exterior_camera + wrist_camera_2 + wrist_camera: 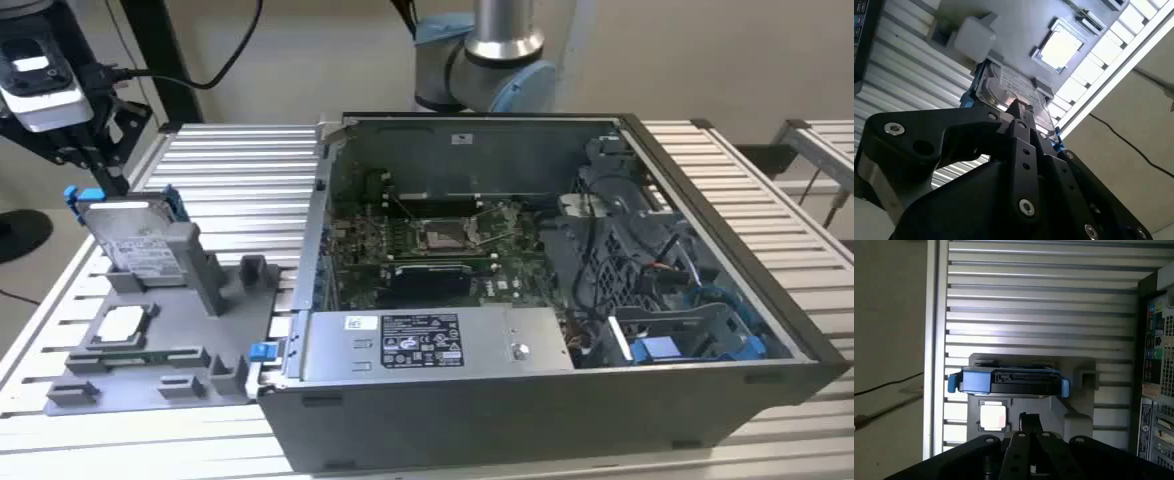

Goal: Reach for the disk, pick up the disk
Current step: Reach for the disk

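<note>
The disk (136, 240), a silver-grey hard drive with a white label in a bright blue bracket, is seen standing on edge in a grey holder (207, 275). The holder is set on a slatted metal table (240, 160), at the exterior view's left of an open computer case (534, 420). The black gripper (102, 172) is held close over the disk's upper edge, its fingers (1024, 130) drawn narrowly together with nothing gripped, and contact cannot be told. A square silver chip (123, 323) is seated flat in the holder near the disk's foot.
</note>
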`<state>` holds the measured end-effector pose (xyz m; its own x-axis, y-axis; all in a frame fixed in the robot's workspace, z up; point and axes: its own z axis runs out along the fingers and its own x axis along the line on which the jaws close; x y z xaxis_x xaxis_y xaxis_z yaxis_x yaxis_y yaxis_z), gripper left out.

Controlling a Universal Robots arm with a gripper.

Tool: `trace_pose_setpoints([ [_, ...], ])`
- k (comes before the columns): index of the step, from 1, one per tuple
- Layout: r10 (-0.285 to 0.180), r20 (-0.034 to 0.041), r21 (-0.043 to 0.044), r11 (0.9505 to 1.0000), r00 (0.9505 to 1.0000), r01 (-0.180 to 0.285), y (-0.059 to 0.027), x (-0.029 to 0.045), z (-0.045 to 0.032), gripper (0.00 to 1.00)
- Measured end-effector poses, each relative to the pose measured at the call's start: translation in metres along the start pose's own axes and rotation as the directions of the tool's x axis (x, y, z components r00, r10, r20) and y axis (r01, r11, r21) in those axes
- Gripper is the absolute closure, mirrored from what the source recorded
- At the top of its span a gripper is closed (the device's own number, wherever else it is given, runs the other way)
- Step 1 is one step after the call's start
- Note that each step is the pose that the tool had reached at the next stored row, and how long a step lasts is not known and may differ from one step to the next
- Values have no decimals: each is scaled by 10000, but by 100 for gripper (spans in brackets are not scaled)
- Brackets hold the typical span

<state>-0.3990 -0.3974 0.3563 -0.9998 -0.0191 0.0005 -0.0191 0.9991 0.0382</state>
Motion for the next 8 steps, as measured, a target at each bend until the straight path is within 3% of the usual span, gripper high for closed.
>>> trace_pose_setpoints([
  [8,0,0,0,10000,10000,0,0,0,0,100],
])
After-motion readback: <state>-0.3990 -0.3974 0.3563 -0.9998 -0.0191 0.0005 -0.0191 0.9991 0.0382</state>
